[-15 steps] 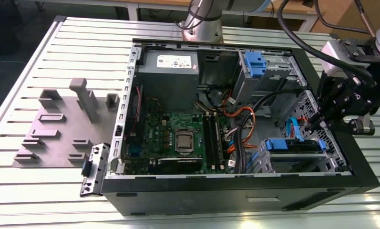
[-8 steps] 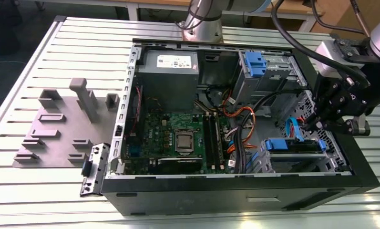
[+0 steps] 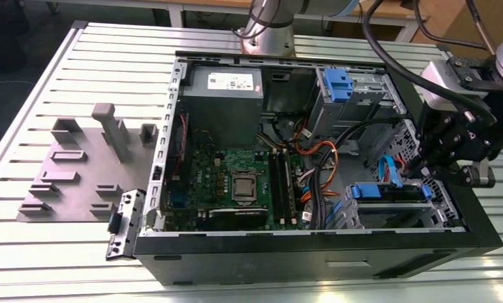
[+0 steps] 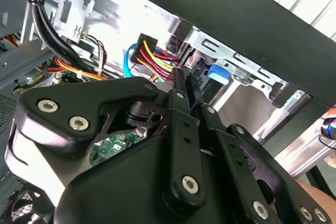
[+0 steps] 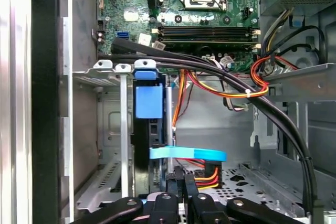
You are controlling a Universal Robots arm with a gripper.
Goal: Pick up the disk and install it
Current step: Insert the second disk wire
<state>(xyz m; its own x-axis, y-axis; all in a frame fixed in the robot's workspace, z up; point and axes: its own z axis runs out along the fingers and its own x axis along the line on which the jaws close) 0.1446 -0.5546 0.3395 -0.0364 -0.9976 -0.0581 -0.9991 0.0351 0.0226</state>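
Closest to my wrist, my claw (image 5: 178, 182) reaches down with its fingers drawn narrow, nearly together, their tips right beside the rear of the disk (image 5: 149, 129); whether they pinch any part of it I cannot tell. I see the disk standing on edge in the drive cage (image 5: 113, 129) at the case's lower corner, its blue frame tab (image 5: 148, 102) facing me, and it looks seated already.

I judge the disk stiff and fairly heavy for its size, with smooth metal faces that would slip; the blue plastic frame along its edges is the sensible place to hold, not the circuit side, and it would not forgive a knock.

Just beyond, a blue data cable (image 5: 188, 155) and a bundle of red, yellow and black power wires (image 5: 206, 171) sit by the disk's rear. Farther off, the open computer case (image 3: 319, 259) on the table (image 3: 57, 252) holds the motherboard (image 3: 234, 183), the grey power supply (image 3: 221, 88) and a second blue-tabbed bay (image 3: 337, 85).
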